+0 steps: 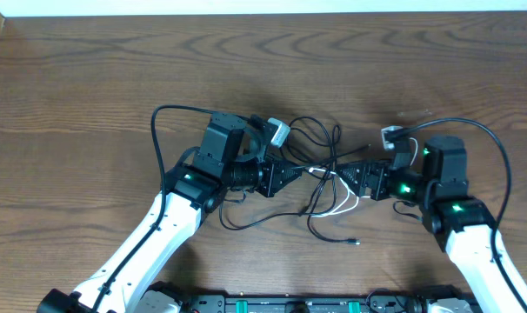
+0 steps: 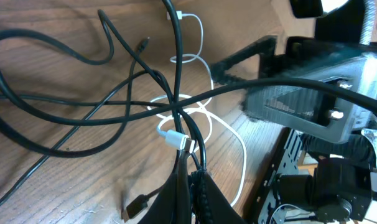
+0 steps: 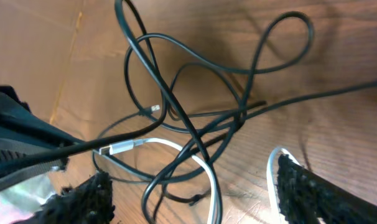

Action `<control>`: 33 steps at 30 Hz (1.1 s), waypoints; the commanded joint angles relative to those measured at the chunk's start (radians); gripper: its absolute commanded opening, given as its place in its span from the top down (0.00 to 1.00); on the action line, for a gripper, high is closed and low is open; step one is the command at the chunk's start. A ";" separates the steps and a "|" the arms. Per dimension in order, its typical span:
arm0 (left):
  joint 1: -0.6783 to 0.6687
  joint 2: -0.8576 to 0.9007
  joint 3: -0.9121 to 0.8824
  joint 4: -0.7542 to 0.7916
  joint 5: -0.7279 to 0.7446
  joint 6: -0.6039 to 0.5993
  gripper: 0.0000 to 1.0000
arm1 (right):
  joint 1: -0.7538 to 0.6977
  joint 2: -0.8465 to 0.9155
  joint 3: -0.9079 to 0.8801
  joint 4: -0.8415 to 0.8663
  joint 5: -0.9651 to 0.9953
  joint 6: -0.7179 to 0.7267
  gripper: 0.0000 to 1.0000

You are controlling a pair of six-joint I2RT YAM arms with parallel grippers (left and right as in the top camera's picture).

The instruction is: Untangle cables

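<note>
Grained wood table (image 1: 72, 87): thin looping cables (image 2: 175, 111), left claw (image 2: 191, 177) pinching them, right claw (image 3: 190, 174) spread.

One white cable (image 2: 176, 140), several black cables (image 2: 177, 62), two arms (image 1: 150, 235).

The table (image 1: 90, 87) is lit softly and evenly from above, and only faint, diffuse shadows are cast beside the arms. In the wrist views the wood is warmly lit. The cables (image 2: 176, 111) are rendered fairly sharp, while the near textured fingers (image 3: 313, 186) are blurred. A blown-out white patch is seen at the far right of the left wrist view.
</note>
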 commanded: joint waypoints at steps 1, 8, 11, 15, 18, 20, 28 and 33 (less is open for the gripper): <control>0.005 -0.006 -0.002 0.006 0.023 0.024 0.92 | 0.022 0.050 0.006 0.012 -0.001 0.023 0.26; 0.005 -0.006 -0.002 0.052 0.019 -0.018 0.92 | 0.055 0.155 0.006 0.012 -0.048 0.023 0.31; 0.005 -0.006 -0.002 0.059 0.010 -0.018 0.92 | 0.076 0.172 0.006 0.013 -0.077 0.023 0.41; 0.005 -0.006 -0.002 0.059 -0.046 -0.018 0.92 | 0.098 0.175 0.006 0.011 -0.072 0.023 0.63; 0.005 -0.006 -0.002 0.059 -0.095 -0.018 0.92 | 0.099 0.175 0.006 0.011 -0.044 0.012 0.76; 0.005 -0.006 -0.002 0.059 -0.119 -0.020 0.92 | 0.099 0.175 0.006 0.011 -0.007 0.011 0.87; 0.064 -0.008 -0.002 0.047 -0.120 -0.021 0.92 | 0.095 0.175 0.006 -0.053 0.333 0.037 0.98; 0.168 -0.014 -0.002 0.028 -0.120 -0.092 0.92 | 0.076 0.175 0.006 -0.209 0.750 0.239 0.99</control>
